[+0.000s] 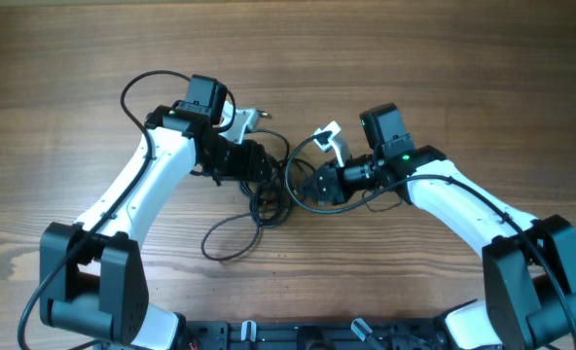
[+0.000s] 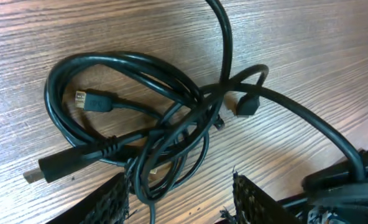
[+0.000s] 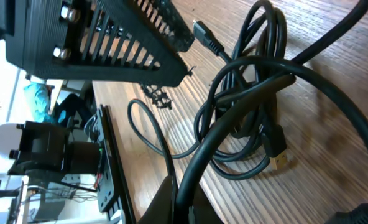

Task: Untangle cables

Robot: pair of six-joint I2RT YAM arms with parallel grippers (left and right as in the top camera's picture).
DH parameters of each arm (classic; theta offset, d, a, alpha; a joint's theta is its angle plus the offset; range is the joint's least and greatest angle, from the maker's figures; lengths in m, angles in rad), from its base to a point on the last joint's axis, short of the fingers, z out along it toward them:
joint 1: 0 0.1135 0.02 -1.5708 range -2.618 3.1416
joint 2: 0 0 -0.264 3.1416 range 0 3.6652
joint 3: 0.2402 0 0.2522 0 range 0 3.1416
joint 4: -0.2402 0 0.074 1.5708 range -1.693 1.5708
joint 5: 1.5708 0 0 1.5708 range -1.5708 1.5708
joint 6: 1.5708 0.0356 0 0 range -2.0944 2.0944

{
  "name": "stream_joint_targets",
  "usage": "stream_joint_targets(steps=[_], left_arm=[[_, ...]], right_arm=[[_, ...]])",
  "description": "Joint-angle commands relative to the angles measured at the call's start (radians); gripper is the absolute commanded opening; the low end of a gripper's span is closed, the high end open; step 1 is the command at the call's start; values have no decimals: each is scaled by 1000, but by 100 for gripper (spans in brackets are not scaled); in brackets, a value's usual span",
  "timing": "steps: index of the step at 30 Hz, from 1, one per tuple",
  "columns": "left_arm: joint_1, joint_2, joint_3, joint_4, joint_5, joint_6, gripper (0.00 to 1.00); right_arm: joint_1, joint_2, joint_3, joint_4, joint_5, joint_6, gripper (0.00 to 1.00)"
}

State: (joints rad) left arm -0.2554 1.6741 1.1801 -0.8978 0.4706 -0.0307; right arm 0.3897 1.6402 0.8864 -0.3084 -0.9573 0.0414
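— So, where do we have the left gripper [image 2: 181, 194]?
— At the bottom centre of the left wrist view, its fingers [image 2: 112, 200] standing apart. A few strands of the cables [image 2: 128, 60] run down into the gap between them. Whether either pad touches a strand, we cannot tell.
— And the right gripper [image 3: 178, 124]?
— Closed. In the right wrist view we see the left gripper's ribbed finger across the upper left and the right gripper's own fingers at the bottom edge. A thick strand rises from between those lower fingers and arches to the right edge. It is pinched.
— Where does the bundle sit?
— From overhead it lies on the wooden table [image 1: 463, 58] in the middle of the frame, between the two grippers, which face each other closely across it. The strands are knotted. In the left wrist view several loops cross at the centre. A gold-tipped plug [image 2: 79, 99] lies inside the big loop at left, a larger plug [image 2: 44, 169] points to the lower left, and an angled plug [image 2: 246, 107] sits just right of the knot.
— Anything loose?
— One single loop [image 1: 207, 236] trails from the bundle toward the lower left of the overhead frame, flat on the wood.
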Motion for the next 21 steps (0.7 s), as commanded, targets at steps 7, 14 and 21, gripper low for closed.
stream_joint_targets(steps=[7, 14, 21], left_arm=[[-50, 9, -88, 189, -19, 22, 53], [-68, 9, -154, 260, -151, -34, 48], [-68, 9, -202, 343, -151, -81, 45]], right_arm=[[2, 17, -3, 9, 16, 39, 4], [2, 17, -3, 8, 16, 40, 4], [2, 17, -3, 8, 19, 40, 4]])
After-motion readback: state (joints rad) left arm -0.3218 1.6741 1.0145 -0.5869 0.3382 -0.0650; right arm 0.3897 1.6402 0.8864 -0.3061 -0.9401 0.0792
